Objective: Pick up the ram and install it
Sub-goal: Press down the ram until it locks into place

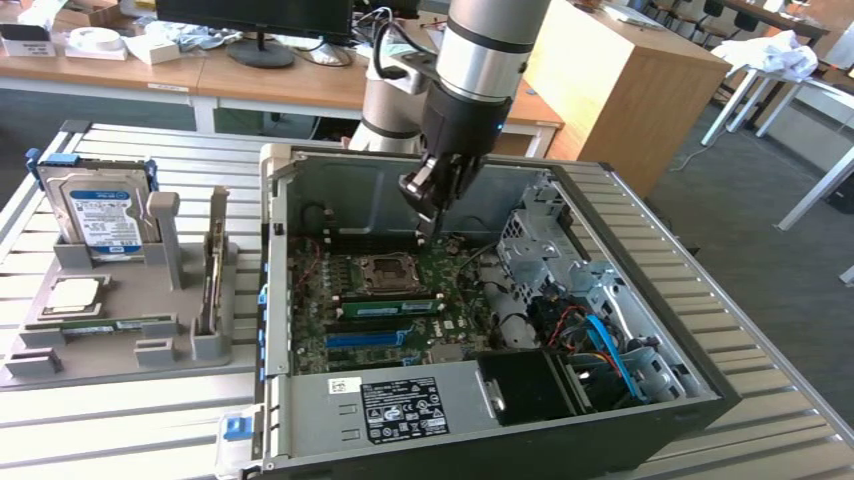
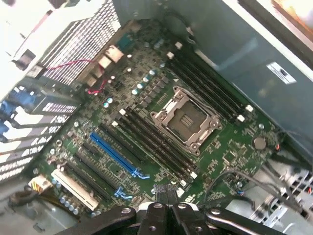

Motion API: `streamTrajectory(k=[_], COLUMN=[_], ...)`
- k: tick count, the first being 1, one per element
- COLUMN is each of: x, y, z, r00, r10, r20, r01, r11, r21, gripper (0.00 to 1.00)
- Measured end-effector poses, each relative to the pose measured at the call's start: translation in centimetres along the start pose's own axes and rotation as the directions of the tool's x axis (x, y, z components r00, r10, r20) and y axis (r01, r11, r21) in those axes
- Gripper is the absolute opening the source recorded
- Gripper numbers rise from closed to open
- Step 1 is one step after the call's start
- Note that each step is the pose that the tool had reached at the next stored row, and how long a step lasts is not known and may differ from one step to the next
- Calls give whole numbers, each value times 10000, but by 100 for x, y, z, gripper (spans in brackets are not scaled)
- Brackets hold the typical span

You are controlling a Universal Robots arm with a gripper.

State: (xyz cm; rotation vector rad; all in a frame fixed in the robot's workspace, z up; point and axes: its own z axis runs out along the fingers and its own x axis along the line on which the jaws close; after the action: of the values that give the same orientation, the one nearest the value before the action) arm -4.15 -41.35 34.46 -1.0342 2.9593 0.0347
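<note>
My gripper hangs shut and empty inside the open computer case, above the motherboard's far edge. In the wrist view its fingertips are pressed together over the green motherboard. A long green stick with dark chips, which I take for the ram, sits in a slot on the near side of the empty processor socket, apart from the gripper. A similar green stick lies flat on the grey holder at the exterior view's left.
On the holder a hard drive stands upright, with a square silver processor chip below it. Black slots and a blue slot flank the socket. Cables and a drive cage crowd the case's right side.
</note>
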Motion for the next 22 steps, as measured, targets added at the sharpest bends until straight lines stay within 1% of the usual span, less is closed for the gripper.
streamTrajectory(k=[3,6,9,11,13,16,19,22], x=[0,0,0,0,0,0,0,0], y=[0,0,0,0,0,0,0,0], z=[0,1,1,1,1,1,1,1], r00=[9986,9942,9871,9805,9729,9596,9436,9257], r10=[529,1076,1601,1967,2314,2813,3311,3781], r20=[10,21,32,40,47,59,70,81], r01=[-529,-1076,-1601,-1967,-2314,-2813,-3311,-3782], r11=[9986,9942,9871,9805,9729,9596,9436,9257], r21=[7,13,19,23,25,30,34,37], gripper=[10,10,10,10,10,10,10,10])
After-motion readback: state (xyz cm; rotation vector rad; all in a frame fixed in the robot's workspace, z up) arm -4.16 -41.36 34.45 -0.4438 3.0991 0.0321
